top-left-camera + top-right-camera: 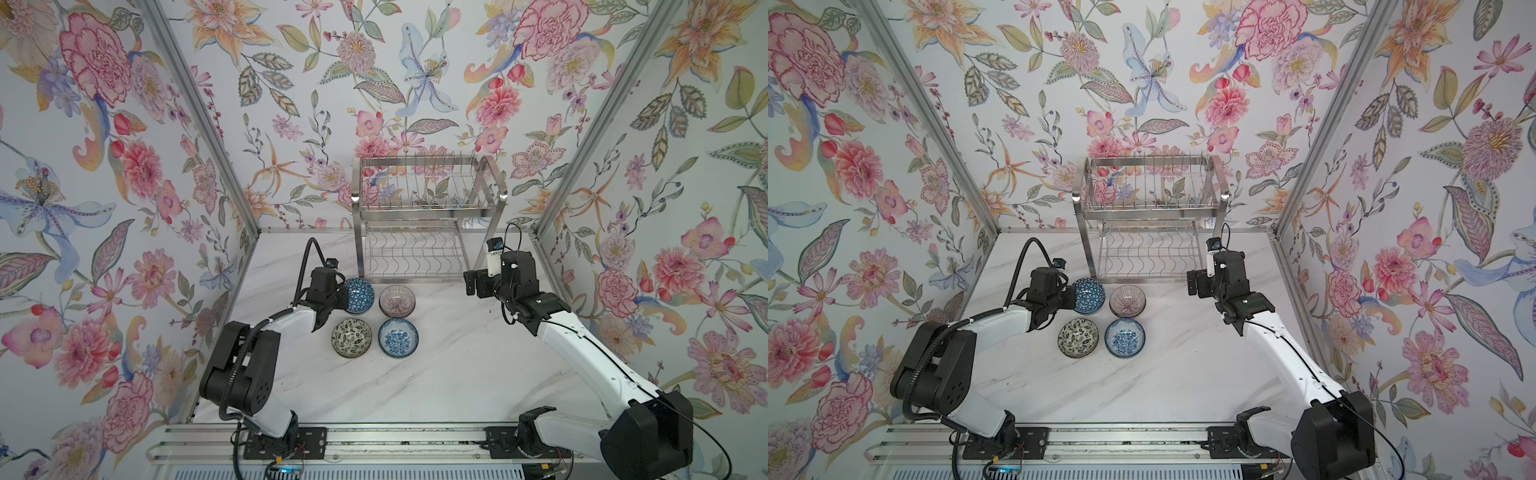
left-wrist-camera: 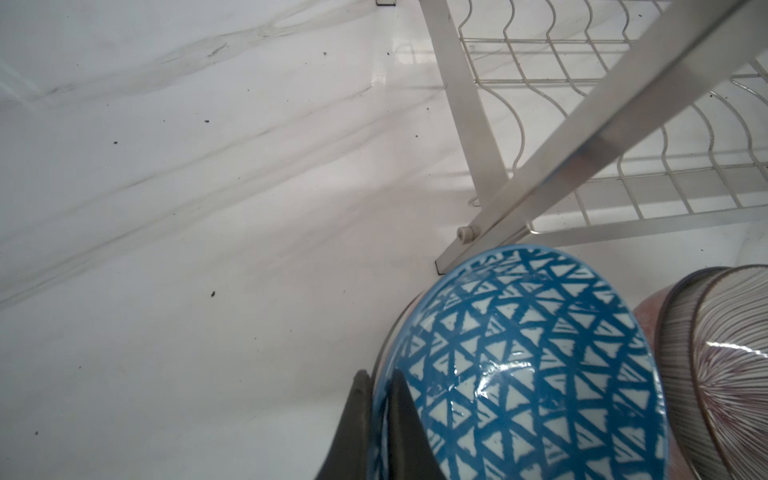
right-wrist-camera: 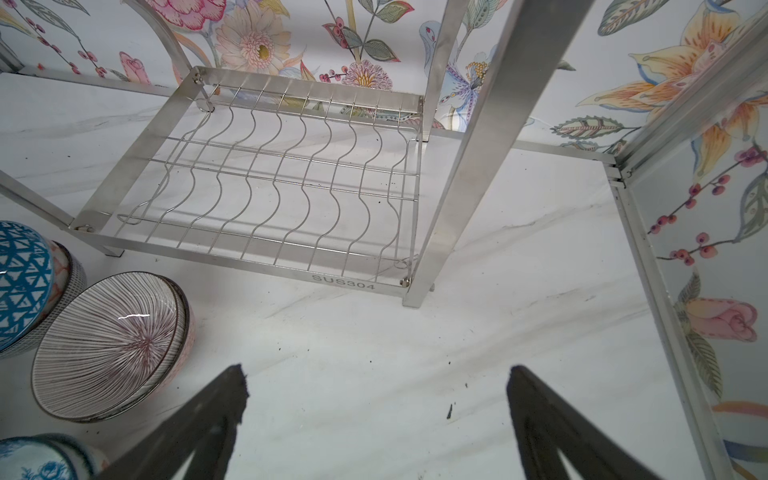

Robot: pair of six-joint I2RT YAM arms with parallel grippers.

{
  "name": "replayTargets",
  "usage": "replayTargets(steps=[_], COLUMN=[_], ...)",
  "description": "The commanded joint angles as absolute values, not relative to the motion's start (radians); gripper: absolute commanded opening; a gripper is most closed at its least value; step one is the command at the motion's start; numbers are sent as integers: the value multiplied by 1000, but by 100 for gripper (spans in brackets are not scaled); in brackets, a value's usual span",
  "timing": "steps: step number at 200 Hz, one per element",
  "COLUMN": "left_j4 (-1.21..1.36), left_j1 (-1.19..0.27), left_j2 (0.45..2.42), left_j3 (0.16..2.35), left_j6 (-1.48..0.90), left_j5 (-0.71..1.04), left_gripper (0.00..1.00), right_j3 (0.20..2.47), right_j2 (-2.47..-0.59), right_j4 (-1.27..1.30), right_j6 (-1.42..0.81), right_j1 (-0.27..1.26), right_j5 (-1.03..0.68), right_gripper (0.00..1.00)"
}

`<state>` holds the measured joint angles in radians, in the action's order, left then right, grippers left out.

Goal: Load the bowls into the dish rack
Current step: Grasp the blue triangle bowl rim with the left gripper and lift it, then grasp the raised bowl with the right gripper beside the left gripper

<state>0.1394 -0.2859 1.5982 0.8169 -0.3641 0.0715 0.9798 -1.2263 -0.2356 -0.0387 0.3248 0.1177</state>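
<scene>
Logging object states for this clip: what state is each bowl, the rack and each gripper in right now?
Left gripper: fingers shut on the blue triangle bowl rim.
Right gripper: fingers open, empty.
Blue triangle bowl: gripped, on top of a stack.
Purple-lined bowl: upright, untouched.
Leaf bowl: upright, untouched.
Blue floral bowl: upright, untouched.
Dish rack: standing, both tiers empty.
</scene>
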Motion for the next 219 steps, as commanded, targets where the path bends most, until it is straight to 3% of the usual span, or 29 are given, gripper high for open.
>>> replayTargets(steps=[1, 127, 165, 219], left_j4=[129, 150, 177, 316], left_j1=[-277, -289, -393, -550], left_j2=[1571, 1268, 1197, 1237], left_j3=[846, 792, 765, 733], left_j6=[-362, -362, -389, -466], left_j5=[57, 116, 95, 68], left_gripper=[0, 0, 0, 0], right_j3=[971, 969, 957, 960], right_j2=[-1206, -1169, -1136, -1160], right_j4=[-234, -225, -164, -134], right_j6=[-47, -103, -180, -245], right_j1=[321, 352, 411, 544], right_j5=[103, 1, -94, -81], right_gripper=[99, 99, 99, 99])
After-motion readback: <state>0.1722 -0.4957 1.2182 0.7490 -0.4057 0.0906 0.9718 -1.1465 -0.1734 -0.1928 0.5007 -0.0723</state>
